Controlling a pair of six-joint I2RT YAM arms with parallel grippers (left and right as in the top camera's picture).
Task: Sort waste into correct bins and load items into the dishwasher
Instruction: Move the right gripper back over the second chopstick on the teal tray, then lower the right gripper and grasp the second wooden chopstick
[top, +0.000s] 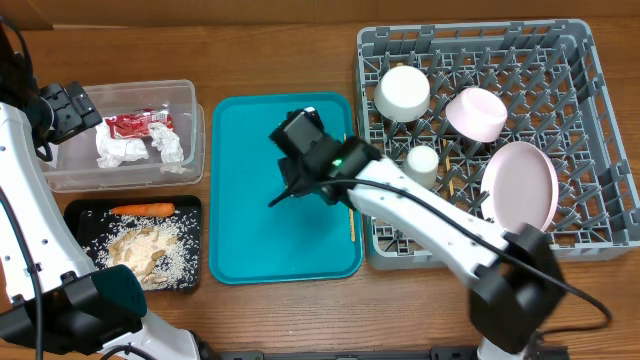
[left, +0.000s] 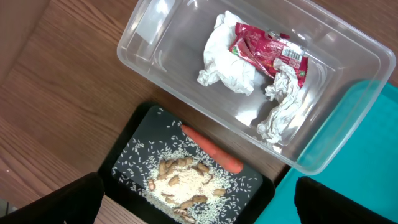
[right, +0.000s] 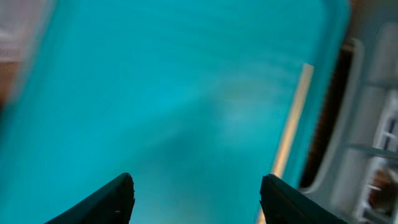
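Observation:
Over the teal tray (top: 250, 240) my right gripper (top: 283, 190) hangs open with nothing between its fingers (right: 118, 199). One wooden chopstick (top: 351, 222) lies along that tray's right edge, also blurred in the right wrist view as a pale chopstick (right: 292, 118). The clear tub (top: 60, 175) holds white napkins (top: 120, 150) and a red wrapper (top: 135, 123). A carrot (top: 142, 210) and rice (top: 145, 250) lie in the black tray (top: 75, 215). My left gripper (top: 65, 110) is open, above the tub (left: 149, 25) and black tray (left: 124, 155). The grey rack (top: 590, 130) holds dishes.
In the rack stand a white bowl (top: 402, 92), a small white cup (top: 422, 165), a pink bowl (top: 477, 112) and a pale pink plate (top: 520, 185). The rack's wall (right: 373, 124) is close to the right of the right gripper. Bare wood surrounds the trays.

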